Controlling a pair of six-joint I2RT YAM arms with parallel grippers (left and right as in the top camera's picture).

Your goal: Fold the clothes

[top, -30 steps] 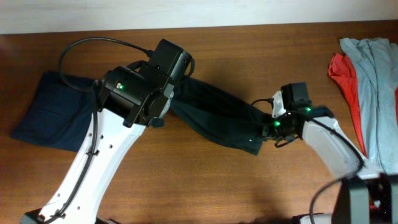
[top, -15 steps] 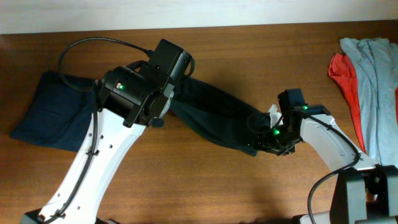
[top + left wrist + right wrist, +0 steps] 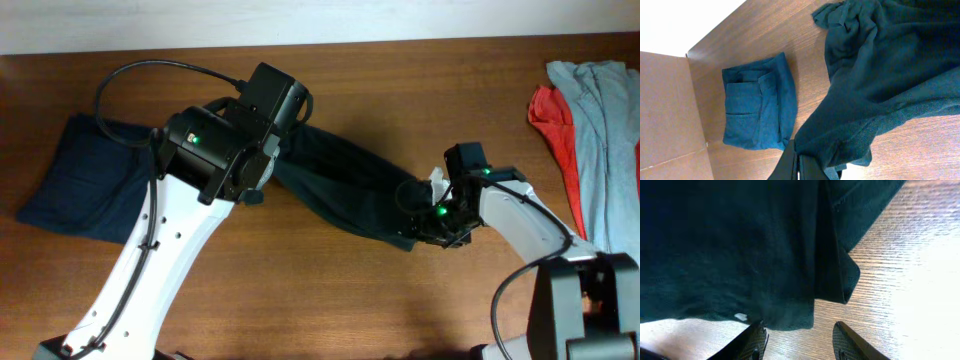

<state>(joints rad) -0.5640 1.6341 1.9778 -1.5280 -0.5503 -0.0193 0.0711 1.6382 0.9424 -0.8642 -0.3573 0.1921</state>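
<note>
The right jaws stand wide with nothing between them, and bare desk (image 3: pixel 890 280) shows through the gap. Just ahead, touching neither side, lies a lower corner of the black T-shirt (image 3: pixel 740 245). Its doubled hem edge points toward the gap, and the rest of the cloth fills everything beyond. A small white fleck sits on the cloth close ahead of one side; I cannot tell what it is.

The left jaws look pinched narrow on a bunched fold of the same shirt, which runs away from them in a rumpled band. Beyond and to one side lies a folded navy garment (image 3: pixel 757 105); whether it touches the shirt I cannot tell. Far from both jaws, the grey and red garments (image 3: pixel 595 120) lie at the desk's edge.

The step in hand seems to be taking hold of the shirt at two ends, to spread it before any fold. One end is held; the other is not yet gripped. Next, the right jaws would need to slide forward, low over the desk, until the hem corner sits between them. They would then close, and the two arms would draw apart to pull the cloth flat.
</note>
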